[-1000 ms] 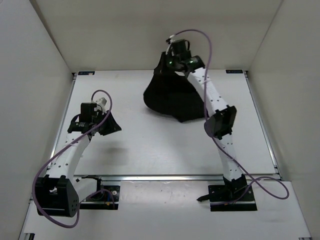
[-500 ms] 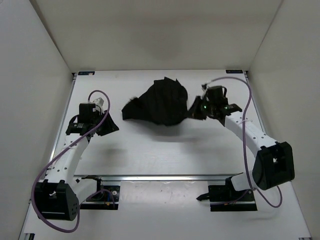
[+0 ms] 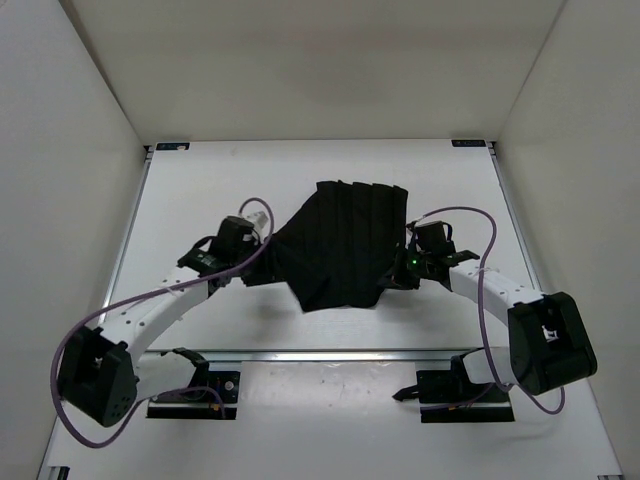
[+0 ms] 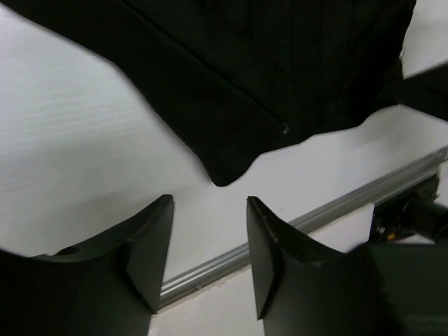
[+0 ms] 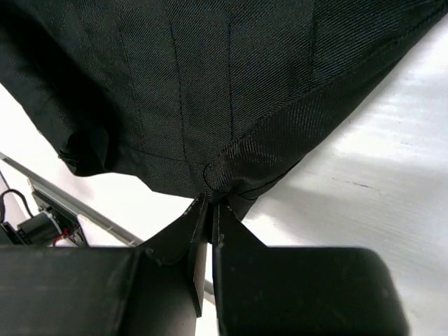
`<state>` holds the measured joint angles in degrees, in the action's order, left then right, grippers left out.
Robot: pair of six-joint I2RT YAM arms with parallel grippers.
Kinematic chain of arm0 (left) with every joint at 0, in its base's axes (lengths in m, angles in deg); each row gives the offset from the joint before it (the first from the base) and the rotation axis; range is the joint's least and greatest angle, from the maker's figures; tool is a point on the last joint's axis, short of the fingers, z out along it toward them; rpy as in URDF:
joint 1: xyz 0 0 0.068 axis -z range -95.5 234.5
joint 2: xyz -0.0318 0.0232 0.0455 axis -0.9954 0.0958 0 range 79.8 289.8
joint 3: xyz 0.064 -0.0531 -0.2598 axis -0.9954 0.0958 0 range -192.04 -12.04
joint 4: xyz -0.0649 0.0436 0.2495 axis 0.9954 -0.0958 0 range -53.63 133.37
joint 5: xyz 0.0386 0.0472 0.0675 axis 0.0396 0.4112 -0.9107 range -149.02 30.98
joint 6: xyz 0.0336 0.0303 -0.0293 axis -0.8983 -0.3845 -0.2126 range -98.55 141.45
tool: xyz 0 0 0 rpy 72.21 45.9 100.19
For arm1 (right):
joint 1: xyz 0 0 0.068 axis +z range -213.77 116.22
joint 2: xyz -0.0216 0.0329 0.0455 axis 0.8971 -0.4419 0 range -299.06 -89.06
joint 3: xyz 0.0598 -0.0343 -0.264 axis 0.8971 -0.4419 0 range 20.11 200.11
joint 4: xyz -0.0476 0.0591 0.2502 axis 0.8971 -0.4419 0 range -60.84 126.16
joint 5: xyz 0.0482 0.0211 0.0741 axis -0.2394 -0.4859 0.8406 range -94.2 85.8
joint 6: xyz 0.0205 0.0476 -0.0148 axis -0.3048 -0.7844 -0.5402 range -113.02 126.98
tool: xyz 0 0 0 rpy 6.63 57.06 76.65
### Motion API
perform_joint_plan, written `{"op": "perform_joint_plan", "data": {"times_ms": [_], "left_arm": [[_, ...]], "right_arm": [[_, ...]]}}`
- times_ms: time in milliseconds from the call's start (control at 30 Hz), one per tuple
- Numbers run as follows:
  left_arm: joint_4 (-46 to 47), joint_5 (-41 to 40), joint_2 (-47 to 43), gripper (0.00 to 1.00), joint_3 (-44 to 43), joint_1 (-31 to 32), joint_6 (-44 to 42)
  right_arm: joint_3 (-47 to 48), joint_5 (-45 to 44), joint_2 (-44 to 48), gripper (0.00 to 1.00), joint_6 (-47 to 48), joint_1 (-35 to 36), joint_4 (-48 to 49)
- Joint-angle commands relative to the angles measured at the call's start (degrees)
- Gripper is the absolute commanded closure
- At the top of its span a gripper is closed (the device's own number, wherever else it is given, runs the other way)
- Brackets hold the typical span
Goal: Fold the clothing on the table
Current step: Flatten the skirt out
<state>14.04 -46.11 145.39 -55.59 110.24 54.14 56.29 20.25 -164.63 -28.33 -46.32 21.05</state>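
The clothing point(image 3: 345, 240), a black pleated skirt, lies spread on the white table point(image 3: 200, 180) near its front middle. My right gripper point(image 3: 393, 278) is at the skirt's right side. In the right wrist view this gripper point(image 5: 210, 203) is shut on a bunched bit of the clothing's point(image 5: 210, 84) hem. My left gripper point(image 3: 258, 274) sits by the skirt's left edge. In the left wrist view that gripper point(image 4: 208, 204) stands open with nothing between its fingers, and a pointed corner of the clothing point(image 4: 224, 171) lies just beyond the tips without touching them.
The table's metal front rail point(image 4: 336, 203) runs just behind the left fingers, and it crosses the top view point(image 3: 330, 355) ahead of both arm bases. White walls close the table in on three sides. Purple cables loop off both arms.
The right arm swung the clothing from the back of the table down to the front middle, where it now lies spread. The left arm moved right to its left edge and its jaws widened.
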Motion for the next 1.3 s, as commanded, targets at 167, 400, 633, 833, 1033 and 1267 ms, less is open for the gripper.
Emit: {"op": "perform_joint_plan", "data": {"times_ms": [167, 400, 633, 833, 1033, 1267], "left_arm": [[-0.7, -7.5, 13.1, 0.43, -8.5, 9.7, 6.1], [4.8, -7.5, 16.5, 0.44, -9.0, 11.2, 13.0], [4.3, -8.5, 23.9, 0.39, -13.0, 14.5, 14.9], [4.8, -9.7, 29.2, 0.38, -14.1, 15.0, 16.9], [6.3, -12.6, 30.8, 0.35, -14.0, 14.5, 19.3], [5.9, -11.2, 35.7, 0.9, -14.8, 14.2, 18.6]], "right_arm": [[1.0, -1.7, -0.4, 1.0, 2.4, 0.6, 3.2], [1.2, -1.1, -1.0, 1.0, 2.7, 1.1, 3.2], [2.6, -0.6, -1.2, 0.99, 3.2, 1.4, 2.6], [1.6, -1.2, -0.8, 1.0, 3.5, 2.3, 2.6], [-0.1, -0.9, -0.9, 1.0, 4.8, 3.0, 2.3], [-1.1, -0.8, 0.1, 1.0, 5.4, 4.4, 1.4]]}}
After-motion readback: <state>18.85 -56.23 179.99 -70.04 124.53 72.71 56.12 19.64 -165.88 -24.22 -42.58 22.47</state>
